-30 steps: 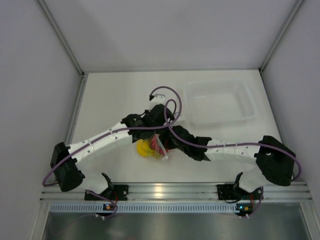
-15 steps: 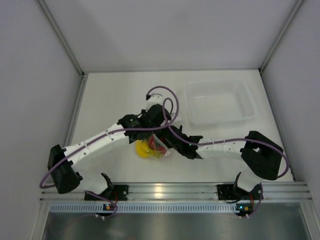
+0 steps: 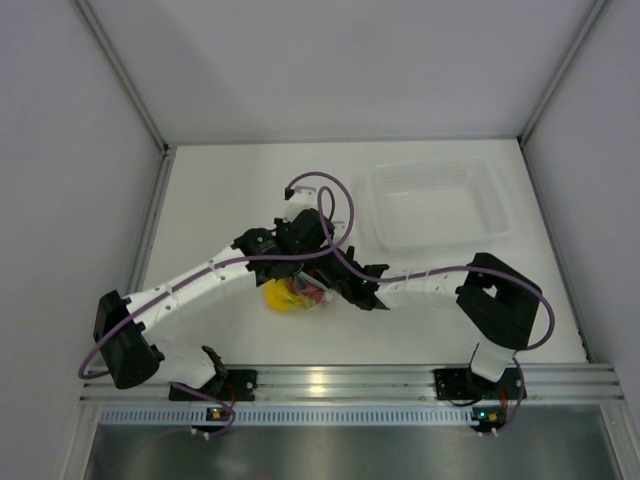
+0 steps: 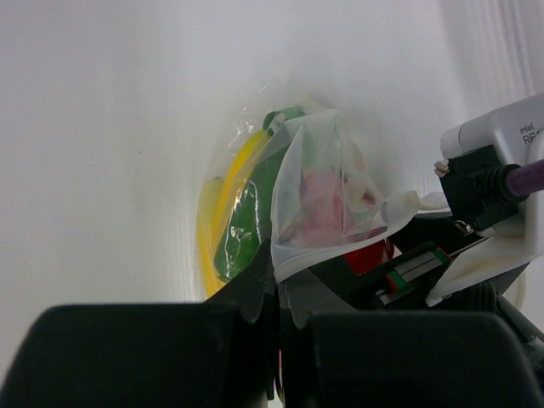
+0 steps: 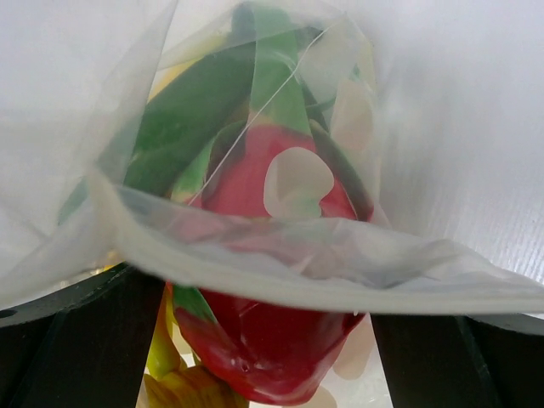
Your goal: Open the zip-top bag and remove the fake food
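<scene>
1. Your left gripper point(image 4: 279, 310) is clamped tight on a fold of the zip-top bag point(image 4: 316, 200), with the film trapped between its fingers point(image 4: 153, 357).
2. Your right gripper point(image 5: 268, 353) has its jaws spread wide, one finger either side of the bag's edge (it grips nothing that I can see).
3. The bag sits over the front middle of the table point(image 3: 220, 200), right between your two wrists.
4. The fake food point(image 3: 285, 297) is bunched at the bag: yellow banana bunch point(image 4: 206, 229), green piece point(image 4: 245, 225), red fruit point(image 5: 276, 336).
5. In the right wrist view the red fruit fills the gap between the fingers, partly under the bag's edge.
6. The clear tray point(image 3: 385, 205) lies well apart, back right.
</scene>
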Controlling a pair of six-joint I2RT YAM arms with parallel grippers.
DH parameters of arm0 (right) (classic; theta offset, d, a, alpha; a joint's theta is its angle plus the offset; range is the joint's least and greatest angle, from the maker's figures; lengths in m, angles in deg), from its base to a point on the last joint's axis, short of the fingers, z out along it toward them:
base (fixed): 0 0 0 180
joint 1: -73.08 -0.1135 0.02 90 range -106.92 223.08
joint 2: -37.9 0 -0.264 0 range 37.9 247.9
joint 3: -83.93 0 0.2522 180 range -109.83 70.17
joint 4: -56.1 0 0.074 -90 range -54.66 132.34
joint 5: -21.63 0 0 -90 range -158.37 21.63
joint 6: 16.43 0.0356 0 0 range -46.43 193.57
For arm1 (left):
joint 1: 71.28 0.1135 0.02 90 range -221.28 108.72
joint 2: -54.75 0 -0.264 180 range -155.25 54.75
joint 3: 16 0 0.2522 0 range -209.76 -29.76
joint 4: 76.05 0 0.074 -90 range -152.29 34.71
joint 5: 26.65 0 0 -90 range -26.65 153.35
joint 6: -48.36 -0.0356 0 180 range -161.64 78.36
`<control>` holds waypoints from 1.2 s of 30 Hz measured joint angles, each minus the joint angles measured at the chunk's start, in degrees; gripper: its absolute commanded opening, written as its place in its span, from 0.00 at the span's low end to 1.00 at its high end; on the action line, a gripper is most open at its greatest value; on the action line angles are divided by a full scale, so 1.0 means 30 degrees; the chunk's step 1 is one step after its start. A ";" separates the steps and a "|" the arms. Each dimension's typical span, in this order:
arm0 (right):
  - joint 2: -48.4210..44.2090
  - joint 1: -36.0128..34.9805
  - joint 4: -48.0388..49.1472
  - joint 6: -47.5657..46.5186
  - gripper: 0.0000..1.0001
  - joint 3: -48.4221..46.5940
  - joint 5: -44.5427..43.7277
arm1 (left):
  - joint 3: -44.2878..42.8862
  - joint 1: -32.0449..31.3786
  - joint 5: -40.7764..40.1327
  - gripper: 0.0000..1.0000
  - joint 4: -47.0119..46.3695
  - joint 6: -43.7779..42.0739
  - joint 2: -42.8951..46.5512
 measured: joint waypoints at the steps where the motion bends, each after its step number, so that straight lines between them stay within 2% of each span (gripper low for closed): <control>1: 0.0160 0.0058 0.0022 0.0000 0.93 -0.0124 0.0036 | 0.0022 0.0015 -0.0087 0.00 0.0007 -0.0036 0.0007; 5: 0.0525 0.0168 0.0248 -0.0007 0.92 -0.0364 0.0146 | 0.0146 0.0109 -0.0284 0.00 -0.0029 -0.0044 0.0029; 11: 0.0758 0.0197 0.0335 -0.0036 0.82 -0.0561 0.0117 | 0.0415 0.0146 -0.0277 0.00 -0.0197 -0.0022 0.0138; 12: 0.0809 0.0197 0.0277 -0.0036 0.74 -0.0656 0.0109 | 0.0459 0.0182 -0.0277 0.00 -0.0226 -0.0015 0.0168; 15: 0.0933 0.0197 0.0233 -0.0160 0.42 -0.0823 0.0095 | 0.0729 0.0270 -0.0335 0.00 -0.0423 0.0000 0.0328; 21: 0.0729 0.0197 -0.0080 -0.0401 0.20 -0.0852 0.0066 | 0.1392 0.0270 -0.0262 0.00 -0.0787 0.0240 0.0401; 31: -0.1086 0.0197 -0.1501 -0.1858 0.08 0.0182 -0.0233 | 0.1603 -0.0029 0.0889 0.00 -0.1566 0.0634 0.0393; 33: -0.1494 0.0197 -0.1931 -0.2069 0.00 0.0393 -0.0240 | 0.1625 -0.0109 0.1195 0.00 -0.1763 0.0641 0.0386; 36: -0.2004 0.0197 -0.2681 -0.2390 0.00 0.0532 -0.0248 | 0.1625 -0.0182 0.1581 0.00 -0.1945 0.0634 0.0291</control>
